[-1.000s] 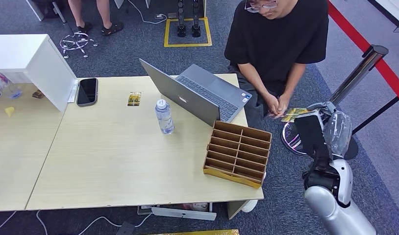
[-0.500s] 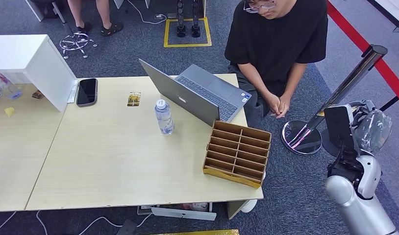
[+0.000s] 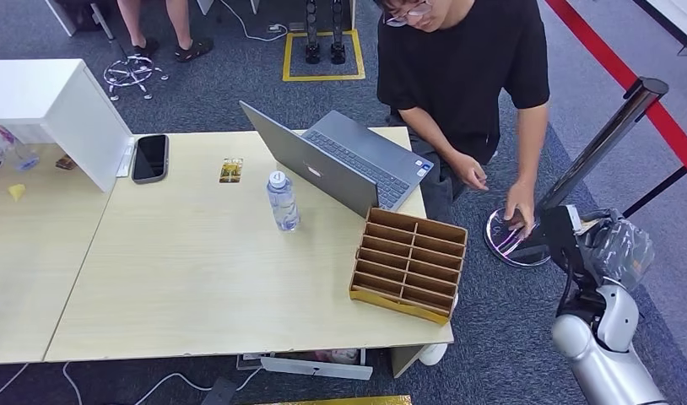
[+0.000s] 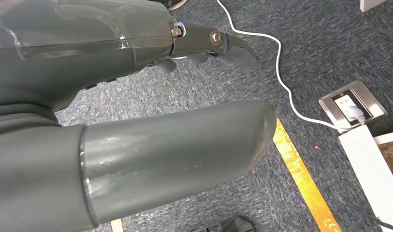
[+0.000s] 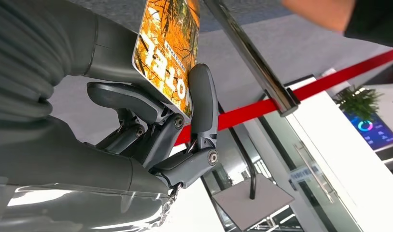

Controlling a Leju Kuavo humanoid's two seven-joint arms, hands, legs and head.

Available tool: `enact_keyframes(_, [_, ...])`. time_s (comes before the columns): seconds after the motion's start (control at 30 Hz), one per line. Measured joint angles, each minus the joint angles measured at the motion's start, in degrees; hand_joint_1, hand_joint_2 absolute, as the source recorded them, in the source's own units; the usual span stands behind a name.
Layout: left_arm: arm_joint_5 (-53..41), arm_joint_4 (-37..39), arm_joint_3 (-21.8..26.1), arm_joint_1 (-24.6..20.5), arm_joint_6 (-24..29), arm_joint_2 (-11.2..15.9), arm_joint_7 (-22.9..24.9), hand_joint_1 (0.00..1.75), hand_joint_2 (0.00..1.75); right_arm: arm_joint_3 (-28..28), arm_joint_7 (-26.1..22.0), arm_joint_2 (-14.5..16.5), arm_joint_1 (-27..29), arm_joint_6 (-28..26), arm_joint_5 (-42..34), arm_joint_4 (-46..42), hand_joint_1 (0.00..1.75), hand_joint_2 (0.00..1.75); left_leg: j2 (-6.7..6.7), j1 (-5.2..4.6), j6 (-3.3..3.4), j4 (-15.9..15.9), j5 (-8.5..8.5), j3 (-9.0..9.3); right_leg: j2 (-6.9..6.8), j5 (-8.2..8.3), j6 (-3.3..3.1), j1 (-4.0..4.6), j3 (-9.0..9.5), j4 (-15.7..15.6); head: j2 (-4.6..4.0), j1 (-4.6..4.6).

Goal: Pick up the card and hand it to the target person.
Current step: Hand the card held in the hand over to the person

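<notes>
An orange and yellow printed card [image 5: 168,53] is pinched between the thumb and dark fingers [image 5: 203,104] of my right hand [image 5: 136,121]. In the head view my right hand [image 3: 586,245] is raised off the table's right end, over the carpet, with its dark back toward me. The person in a black shirt [image 3: 467,76] leans over from behind the table. Their hand [image 3: 519,218] reaches down just left of my right hand. My left hand [image 4: 136,58] hangs over the carpet with its fingers [image 4: 228,46] stretched out and holding nothing.
A second small card [image 3: 231,170] lies on the wooden table [image 3: 197,278] near a phone [image 3: 150,157]. A laptop [image 3: 348,160], a water bottle [image 3: 282,201] and a cardboard organizer [image 3: 410,263] stand there too. A metal stanchion post [image 3: 606,139] rises beside my right hand.
My right hand swung out to the right, then came partway back toward the person. The person unclasped their hands, leaned over and reached one hand down toward my right hand.
</notes>
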Motion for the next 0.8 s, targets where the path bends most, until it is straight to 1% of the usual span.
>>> enact_keyframes(0.33, [-0.1, 0.0, 0.0, -0.1, 0.0, 0.0, 0.0, 0.0, 0.0, 1.0, -0.2, 1.0, -0.1, 0.0, -0.5, 2.5, 1.47, 1.75, 0.0, 0.0, 0.01, 0.0, 0.01, -0.01, 0.0, 0.0, 0.0, 0.0, 0.0, 0.0, 0.0, -0.01])
enact_keyframes(0.47, [-0.2, 0.0, 0.0, -0.1, 0.0, 0.0, 0.0, 0.0, 0.0, 1.2, -0.2, 1.0, -0.1, -0.1, -0.5, 3.0, 1.44, 1.75, 0.0, 0.0, 0.01, 0.0, 0.01, -0.01, -0.01, 0.0, 0.0, 0.0, 0.0, 0.0, 0.0, 0.0])
enact_keyframes(0.57, [-0.2, 0.0, 0.0, -0.1, 0.0, 0.0, 0.0, 0.0, 0.0, 1.3, -0.2, 1.0, -0.2, -0.1, -0.5, 3.2, 1.39, 1.75, 0.0, 0.0, 0.01, 0.0, 0.01, 0.0, -0.01, 0.0, 0.0, 0.0, 0.0, 0.0, 0.0, 0.0])
enact_keyframes(0.6, [-0.2, 0.0, 0.0, -0.1, 0.0, 0.0, 0.0, 0.0, 0.0, 1.3, -0.2, 1.0, -0.1, -0.1, -0.5, 3.3, 1.32, 1.75, 0.0, 0.0, 0.01, 0.0, 0.01, 0.0, -0.01, 0.0, 0.0, 0.0, 0.0, 0.0, 0.0, -0.01])
enact_keyframes(0.67, [-0.2, 0.0, 0.0, -0.1, 0.0, 0.0, 0.0, 0.0, 0.0, 1.3, -0.1, 1.0, -0.1, -0.1, -0.5, 3.4, 0.78, 1.75, 0.0, 0.0, 0.01, 0.0, 0.01, 0.0, -0.01, 0.0, 0.0, 0.0, 0.0, 0.0, 0.0, -0.01])
enact_keyframes(0.7, [-0.2, 0.0, 0.0, -0.1, 0.0, 0.0, 0.0, 0.0, 0.0, 1.3, 0.0, 1.0, -0.1, -0.1, -0.5, 3.5, 0.45, 1.75, 0.0, 0.0, 0.01, 0.0, 0.01, 0.0, -0.01, 0.0, 0.0, 0.0, 0.0, 0.0, 0.0, -0.01])
enact_keyframes(0.73, [-0.2, 0.0, 0.0, -0.1, 0.0, 0.0, 0.0, 0.0, 0.0, 1.3, 0.1, 1.0, -0.1, -0.1, -0.5, 3.5, 0.15, 1.75, 0.0, 0.0, 0.01, 0.0, 0.01, 0.0, -0.01, 0.0, 0.0, 0.0, 0.0, 0.0, 0.0, -0.01])
enact_keyframes(0.8, [-0.2, 0.0, 0.0, -0.1, 0.0, 0.0, 0.0, 0.0, 0.0, 1.5, 0.2, 1.0, -0.1, -0.1, -0.5, 3.6, 0.0, 1.75, 0.0, 0.0, 0.01, 0.0, 0.01, 0.0, 0.0, 0.0, 0.0, 0.0, 0.0, 0.0, 0.0, -0.01])
